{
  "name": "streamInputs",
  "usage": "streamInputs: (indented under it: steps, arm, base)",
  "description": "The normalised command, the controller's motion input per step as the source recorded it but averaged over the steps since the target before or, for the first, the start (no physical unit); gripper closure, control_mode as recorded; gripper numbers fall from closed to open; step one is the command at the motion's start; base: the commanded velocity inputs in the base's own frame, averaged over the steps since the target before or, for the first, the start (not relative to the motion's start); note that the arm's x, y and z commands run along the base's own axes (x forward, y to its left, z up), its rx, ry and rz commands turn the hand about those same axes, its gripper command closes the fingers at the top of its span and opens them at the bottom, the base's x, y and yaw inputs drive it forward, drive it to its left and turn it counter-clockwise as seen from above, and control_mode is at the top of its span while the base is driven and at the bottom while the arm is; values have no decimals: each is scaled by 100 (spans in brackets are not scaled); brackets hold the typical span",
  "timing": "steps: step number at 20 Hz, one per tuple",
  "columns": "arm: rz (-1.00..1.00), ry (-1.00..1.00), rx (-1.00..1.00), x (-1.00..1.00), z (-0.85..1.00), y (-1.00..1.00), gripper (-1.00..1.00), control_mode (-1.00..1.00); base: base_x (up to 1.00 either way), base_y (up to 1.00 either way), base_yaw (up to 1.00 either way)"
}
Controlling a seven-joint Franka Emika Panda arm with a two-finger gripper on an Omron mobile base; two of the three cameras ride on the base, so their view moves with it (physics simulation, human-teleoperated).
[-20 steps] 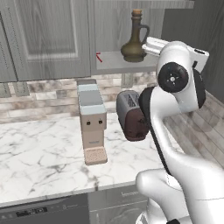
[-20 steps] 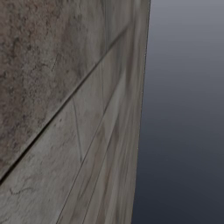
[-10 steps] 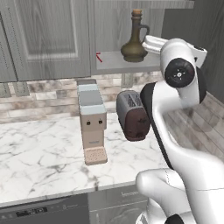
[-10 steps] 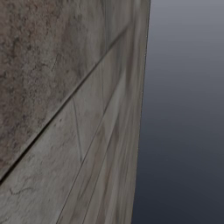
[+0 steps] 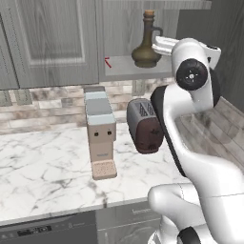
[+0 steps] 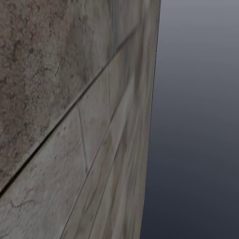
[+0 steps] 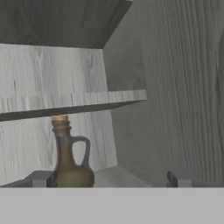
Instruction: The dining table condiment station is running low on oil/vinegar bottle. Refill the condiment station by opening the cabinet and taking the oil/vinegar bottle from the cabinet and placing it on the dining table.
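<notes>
Closed cabinet door [image 5: 47, 43] at far left; right of it the open bay, with the bottle [image 5: 146, 46] upright on the lowest shelf [image 5: 126, 66], close to the shelf's front edge, well apart from the side wall. Likely glass: rigid, smooth, slippery, breakable, heavy low in the belly. Best taken across the belly or just under the neck [image 7: 61, 135]; thin handle loop [image 7: 85, 146] better left alone. Upper shelf [image 7: 74, 101] close above the cork, so little room to lift; straight out over the front edge looks freer. Gripper [image 7: 111, 180] wide open, empty, short of the bottle, which sits near the left fingertip [image 7: 40, 178]. Coffee machine [image 5: 100, 131] and toaster [image 5: 144, 125] on the counter [image 5: 43, 167] below.
</notes>
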Motion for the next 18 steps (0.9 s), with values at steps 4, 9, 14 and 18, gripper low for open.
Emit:
streamInputs:
  steps: [4,9,14,18]
  arm:
    - [16,13,-12,55,0,38,-100,-100]
    - [23,8,-8,58,0,15,-100,-100]
    - [8,0,-1,42,0,0,-100,-100]
    - [0,0,0,39,0,0,-100,-100]
  base:
    - [0,0,0]
    - [0,0,0]
    - [0,0,0]
    - [0,0,0]
